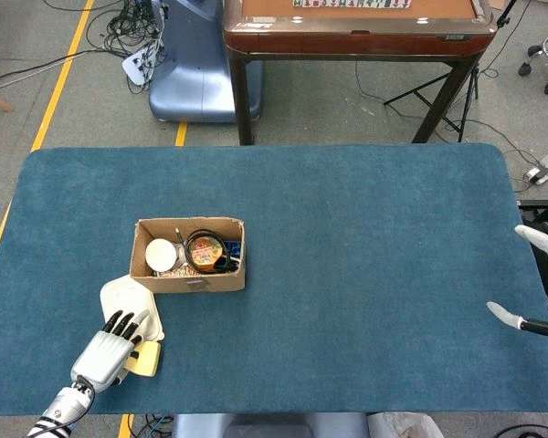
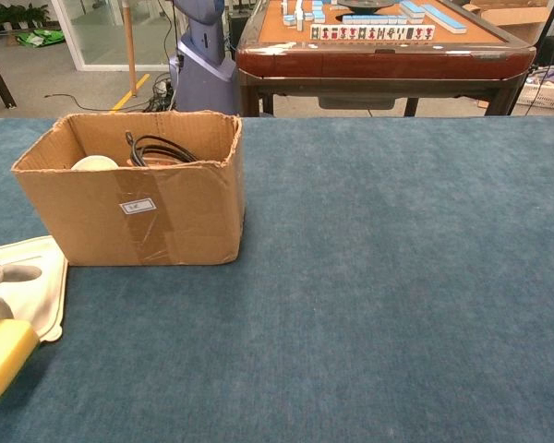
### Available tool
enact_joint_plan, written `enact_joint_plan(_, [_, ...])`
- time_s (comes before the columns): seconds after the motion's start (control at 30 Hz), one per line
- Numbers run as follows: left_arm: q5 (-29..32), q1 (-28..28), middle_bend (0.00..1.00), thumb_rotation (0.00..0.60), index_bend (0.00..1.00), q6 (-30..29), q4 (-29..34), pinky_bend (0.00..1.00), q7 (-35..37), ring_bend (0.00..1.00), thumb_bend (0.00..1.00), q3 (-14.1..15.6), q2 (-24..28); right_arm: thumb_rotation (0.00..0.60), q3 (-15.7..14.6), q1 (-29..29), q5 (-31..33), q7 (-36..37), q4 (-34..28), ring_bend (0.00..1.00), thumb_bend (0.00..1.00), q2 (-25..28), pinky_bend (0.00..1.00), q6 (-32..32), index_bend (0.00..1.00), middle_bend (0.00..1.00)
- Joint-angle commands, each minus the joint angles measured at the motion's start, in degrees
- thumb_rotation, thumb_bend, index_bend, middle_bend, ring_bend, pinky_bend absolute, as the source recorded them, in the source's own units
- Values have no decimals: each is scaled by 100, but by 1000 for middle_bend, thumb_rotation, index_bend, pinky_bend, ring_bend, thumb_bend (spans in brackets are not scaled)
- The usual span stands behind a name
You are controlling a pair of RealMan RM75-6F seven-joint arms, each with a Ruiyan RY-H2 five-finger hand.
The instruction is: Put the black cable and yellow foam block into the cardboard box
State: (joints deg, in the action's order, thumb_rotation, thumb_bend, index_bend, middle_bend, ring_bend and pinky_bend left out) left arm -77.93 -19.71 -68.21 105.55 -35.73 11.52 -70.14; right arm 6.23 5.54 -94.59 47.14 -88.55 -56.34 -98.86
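Black cable point(image 1: 205, 253) already coiled in cardboard box point(image 2: 138, 217). Left robot hand point(image 1: 110, 348) lies over yellow foam block point(image 2: 0, 357), grip uncertain (block near white lid point(image 1: 126, 298)). Right robot hand point(image 1: 530, 278) idle, fingers apart, tabletop point(image 1: 365, 237) edge.

A deep blue-teal cloth is spread over the table point(image 1: 365, 237). Left of centre, a plain brown cardboard box point(image 2: 143, 208) is seen, marked with a small white label and clear tape. A coiled black cable point(image 1: 205, 251) and a white round object point(image 1: 161, 252) are shown inside it. At lower left, a pale yellow foam block point(image 2: 2, 358) is matched with a cream-white tray point(image 2: 32, 291). The left hand point(image 1: 105, 351) is coloured silver-grey with black fingers; the right hand point(image 1: 530, 278), at right edge, is coloured white and black.
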Motion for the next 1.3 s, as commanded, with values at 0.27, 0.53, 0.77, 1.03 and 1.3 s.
enact_joint_plan(0.27, [-297,201,0,600,477,-494,453,0,-55,0,403,-138,456,600,-10,8,-21,-35,-17,0,0,-3,0,10,150,169])
enact_joint_plan(0.53, [-243,184,0,600,478,-869,1081,0,-119,0,403,-586,1053,600,-7,12,-10,-18,-9,0,0,-1,0,13,150,169])
enact_joint_plan(0.77, [10,-18,0,600,477,-861,1766,0,-48,0,403,-1050,1585,600,-6,18,-8,-6,-5,0,0,3,0,21,150,169])
enact_joint_plan(1.03, [827,-738,0,600,457,-494,2189,0,-596,0,396,-1823,1526,600,-22,44,-37,-57,-19,0,0,-3,0,63,150,169])
enact_joint_plan(1.3, [2410,-1681,0,600,400,-56,1828,0,-986,0,394,-2512,939,600,4,-1,24,94,19,0,0,33,0,-18,150,169])
